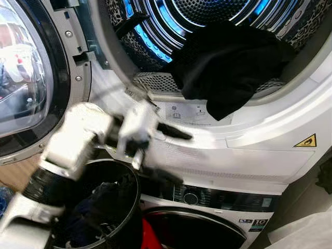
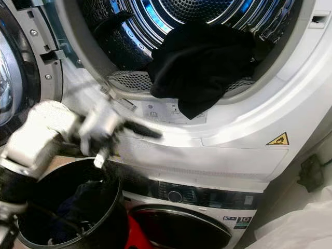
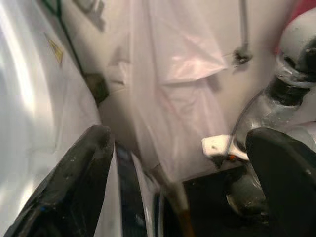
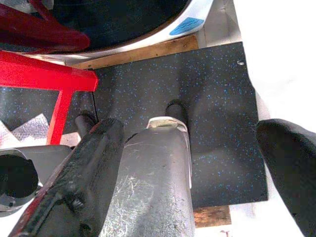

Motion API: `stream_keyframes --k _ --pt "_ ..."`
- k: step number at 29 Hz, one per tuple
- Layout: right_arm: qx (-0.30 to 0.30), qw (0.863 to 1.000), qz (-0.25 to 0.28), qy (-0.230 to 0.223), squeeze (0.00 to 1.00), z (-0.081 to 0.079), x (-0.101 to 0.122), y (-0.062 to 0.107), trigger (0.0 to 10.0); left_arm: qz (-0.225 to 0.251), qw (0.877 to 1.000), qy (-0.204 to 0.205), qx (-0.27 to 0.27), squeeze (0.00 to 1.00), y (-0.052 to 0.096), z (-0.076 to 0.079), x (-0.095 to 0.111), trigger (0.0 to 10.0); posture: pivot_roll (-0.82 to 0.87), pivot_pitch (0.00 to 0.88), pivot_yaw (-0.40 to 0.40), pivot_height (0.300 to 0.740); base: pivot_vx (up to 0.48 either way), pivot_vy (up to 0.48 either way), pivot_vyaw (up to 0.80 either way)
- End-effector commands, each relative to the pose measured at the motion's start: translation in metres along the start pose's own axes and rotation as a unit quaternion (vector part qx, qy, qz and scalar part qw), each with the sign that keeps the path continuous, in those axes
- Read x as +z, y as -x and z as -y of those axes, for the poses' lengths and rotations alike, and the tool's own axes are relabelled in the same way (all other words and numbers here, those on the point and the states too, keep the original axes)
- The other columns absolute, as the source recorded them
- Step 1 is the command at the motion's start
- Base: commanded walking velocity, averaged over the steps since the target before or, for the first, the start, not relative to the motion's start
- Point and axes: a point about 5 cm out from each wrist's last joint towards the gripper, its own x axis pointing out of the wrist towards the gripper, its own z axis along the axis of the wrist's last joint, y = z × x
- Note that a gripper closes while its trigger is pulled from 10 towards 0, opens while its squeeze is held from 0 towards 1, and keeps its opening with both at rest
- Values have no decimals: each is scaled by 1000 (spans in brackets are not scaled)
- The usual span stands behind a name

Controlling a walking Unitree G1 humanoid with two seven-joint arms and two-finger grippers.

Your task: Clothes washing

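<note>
Hanging half out of the upper drum's mouth, the black garment (image 1: 228,67) is the landmark for everything here. It lies draped over the drum's lower rim (image 1: 155,83), with one pointed corner drooping onto the white front panel (image 1: 259,150) below the opening; the bulk of it sits just inside the blue-lit drum.

The left gripper (image 1: 174,130) hovers below and toward the robot's left of the garment, in front of the white panel, blurred by motion. Its fingers point roughly sideways toward the garment's hanging corner. The left wrist view shows the two black fingers (image 3: 74,177) spread well apart with nothing between them, so that hand is released and empty. Directly beneath the left arm stands the black basket (image 1: 129,181) with dark clothing in it, below and to the left of the garment.

The right gripper (image 4: 187,173) hangs low by the floor, far below the garment, its fingers apart and holding nothing, pointing down at a speckled dark mat (image 4: 197,98).

The left arm is plainly the nearer one. The garment lies up and to the right of its fingertips, so the coming move probably depends on whether the gripper rises toward the hanging corner and pushes the cloth deeper, or draws it out.
</note>
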Motion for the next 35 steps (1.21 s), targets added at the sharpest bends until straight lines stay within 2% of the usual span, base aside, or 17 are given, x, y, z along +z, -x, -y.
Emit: stream_keyframes --k 1,3,4,5,6,7,9,10,12,17,21,24,25,26,28,33,35 --pt "9 1000 -27 4 0 -6 -14 2 10000 -20 999 -27 30 0 -8 -3 -8 10000 -53 0 83 740 0 0 0" --pt "9 1000 -27 4 0 -6 -14 2 10000 -6 997 -44 61 0 -23 -7 -15 10000 -58 0 85 740 0 0 0" --pt "8 1000 -26 5 0 -6 -14 2 10000 16 995 -48 88 0 -34 -10 -18 10000 -69 0 89 740 0 0 0" --pt "7 1000 -26 5 0 -5 -15 2 10000 24 994 -50 93 0 -38 -10 -19 10000 -71 0 90 740 0 0 0" --pt "6 1000 -25 4 0 -5 -15 2 10000 25 990 -71 118 0 -44 -13 -22 10000 -78 0 94 740 0 0 0" --pt "6 1000 -25 4 0 -5 -15 2 10000 25 990 -71 118 0 -44 -13 -22 10000 -78 0 94 740 0 0 0" --pt "3 1000 -24 -1 0 -4 -14 2 10000 11 980 -102 171 0 -52 -20 -28 10000 -87 0 95 740 0 0 0" --pt "3 1000 -24 -1 0 -4 -14 2 10000 11 980 -102 171 0 -52 -20 -28 10000 -87 0 95 740 0 0 0" --pt "2 1000 -24 -4 0 -4 -15 2 10000 16 970 -127 207 0 -53 -25 -27 10000 -95 0 96 740 0 0 0" --pt "-4 1000 -26 -12 0 -1 -17 2 10000 24 949 -198 245 0 -42 -29 -13 10000 -84 0 97 740 0 0 0" --pt "-7 999 -31 -15 0 0 -19 2 10000 38 942 -228 244 0 -33 -26 -2 10000 -78 0 99 740 0 0 0" --pt "-8 999 -34 -10 0 0 -21 3 10000 13 925 -278 260 0 -25 -28 3 10000 -75 0 107 740 0 0 0" --pt "-11 999 -37 -13 0 1 -22 3 10000 6 911 -302 280 0 -19 -31 6 10000 -68 0 107 740 0 0 0" --pt "-14 999 -38 -16 0 1 -22 3 10000 10 906 -304 294 0 -14 -33 9 10000 -65 0 108 740 0 0 0" --pt "-15 999 -39 -18 0 1 -23 3 10000 13 904 -305 300 0 -11 -35 11 10000 -63 0 105 740 0 0 0" --pt "-14 999 -48 -12 0 1 -26 4 10000 -21 900 -314 302 0 1 -44 8 10000 -60 0 99 740 0 0 0" --pt "-16 999 -46 -13 0 3 -24 3 10000 -15 894 -309 323 0 8 -57 12 10000 -62 0 95 740 0 0 0"
